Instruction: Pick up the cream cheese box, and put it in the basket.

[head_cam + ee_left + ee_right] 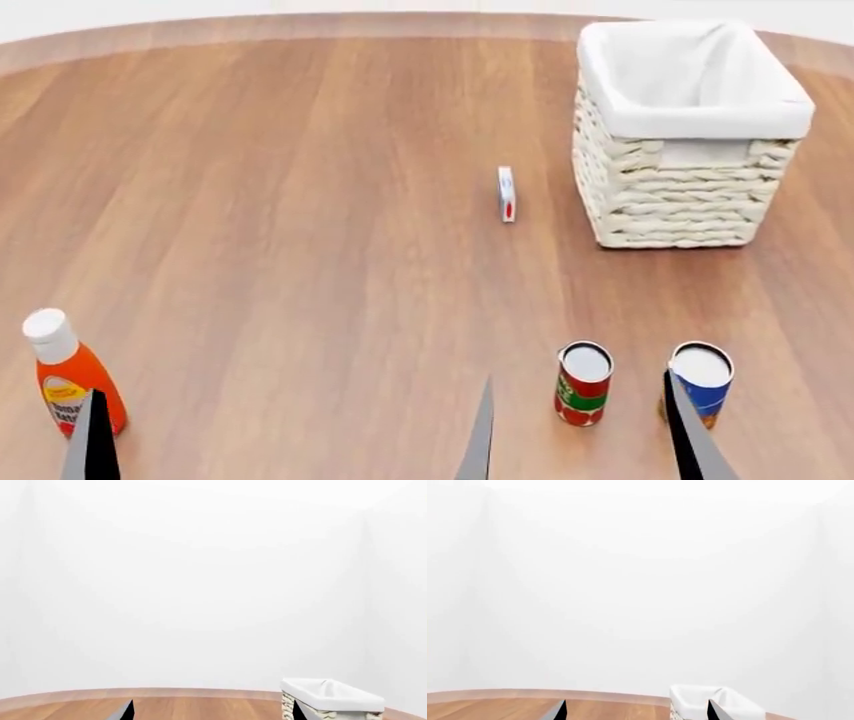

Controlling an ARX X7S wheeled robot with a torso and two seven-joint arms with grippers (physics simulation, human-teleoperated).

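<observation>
The small, thin white cream cheese box with red and blue marks (pixel 506 194) stands on edge on the wooden worktop (pixel 267 200), at nine o'clock of the large cream woven wicker basket with white cloth lining (pixel 674 200), just beside it. It looks light, stiff and easily toppled; pinch its broad flat faces. Left tool (pixel 280 440) and right tool (pixel 581 430) are both spread, empty, well short at six o'clock.

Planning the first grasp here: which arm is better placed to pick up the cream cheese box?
The right. The cream cheese box stands right of centre, beside the basket, ahead of the open right gripper. The left gripper sits far across, by the orange bottle.
</observation>
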